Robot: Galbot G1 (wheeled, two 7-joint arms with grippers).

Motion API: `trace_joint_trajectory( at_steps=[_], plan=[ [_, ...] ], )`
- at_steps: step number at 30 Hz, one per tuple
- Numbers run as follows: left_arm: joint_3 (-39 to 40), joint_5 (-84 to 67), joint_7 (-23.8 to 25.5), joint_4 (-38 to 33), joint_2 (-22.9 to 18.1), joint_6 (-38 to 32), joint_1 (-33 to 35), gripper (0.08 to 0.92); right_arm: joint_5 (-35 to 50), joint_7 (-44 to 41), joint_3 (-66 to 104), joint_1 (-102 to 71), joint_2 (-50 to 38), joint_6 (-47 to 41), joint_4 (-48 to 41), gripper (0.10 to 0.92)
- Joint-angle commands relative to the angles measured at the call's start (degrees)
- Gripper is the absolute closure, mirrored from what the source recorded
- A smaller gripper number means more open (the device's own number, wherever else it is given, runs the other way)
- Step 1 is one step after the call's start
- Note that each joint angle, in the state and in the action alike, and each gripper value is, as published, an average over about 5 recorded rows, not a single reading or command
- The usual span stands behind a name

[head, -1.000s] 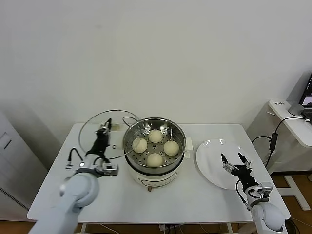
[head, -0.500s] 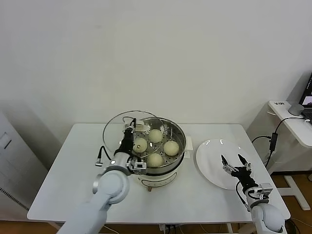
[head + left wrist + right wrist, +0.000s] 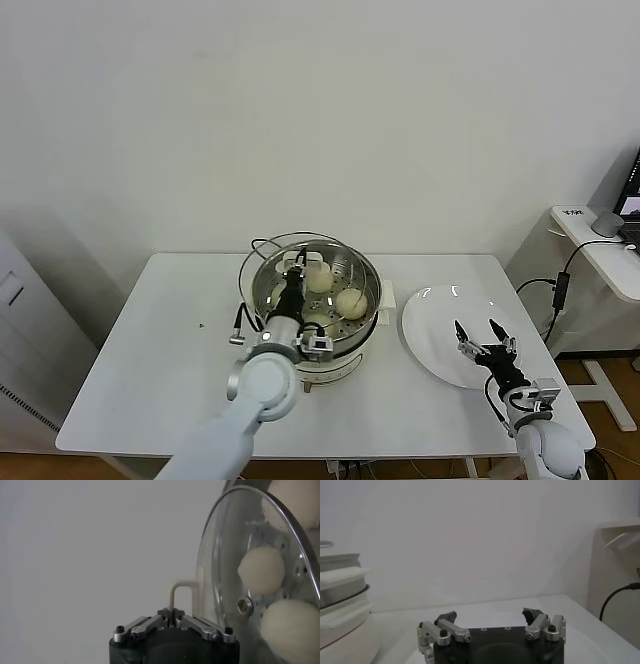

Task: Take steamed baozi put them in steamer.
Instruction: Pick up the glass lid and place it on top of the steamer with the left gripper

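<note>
Several cream-white baozi (image 3: 350, 303) lie in the steel steamer (image 3: 366, 268) on its white pot base. My left gripper (image 3: 291, 291) is shut on the white handle (image 3: 181, 592) of the round glass lid (image 3: 262, 257) and holds the lid tilted over the steamer's left side. Through the glass in the left wrist view, baozi (image 3: 261, 570) show on the perforated bottom. My right gripper (image 3: 481, 340) is open and empty, resting over the white plate (image 3: 432, 325) at the right.
The pot's black cord (image 3: 258, 243) runs behind the steamer. A side table (image 3: 600, 245) with a grey object and a hanging cable stands at the far right. The steamer's white base (image 3: 342, 625) shows at the edge of the right wrist view.
My left gripper has carried the glass lid rightward from the table's left side to over the steamer. The right arm has barely moved.
</note>
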Motion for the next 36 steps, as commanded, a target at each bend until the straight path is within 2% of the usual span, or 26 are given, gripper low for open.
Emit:
trace_joint_trajectory(
  at_steps=[1,29,36],
  plan=[
    [1.17,1.96,0.47,1.38,-3.39,0.51,-0.29,0.895,-0.01,-0.09,0.08,0.02,0.05,0.11,-0.33,0.203],
    [0.72,2.59,0.08,3.47,-4.99,0.47,1.31,0.895,0.04,-0.89,1.73,0.30,0.04,0.57,-1.07,0.203],
    [0.26,2.14,-2.07,4.13,-5.22,0.35,1.58,0.895,0.11,-1.22,2.23,-0.12,0.12,0.91,-1.17,0.203]
  ],
)
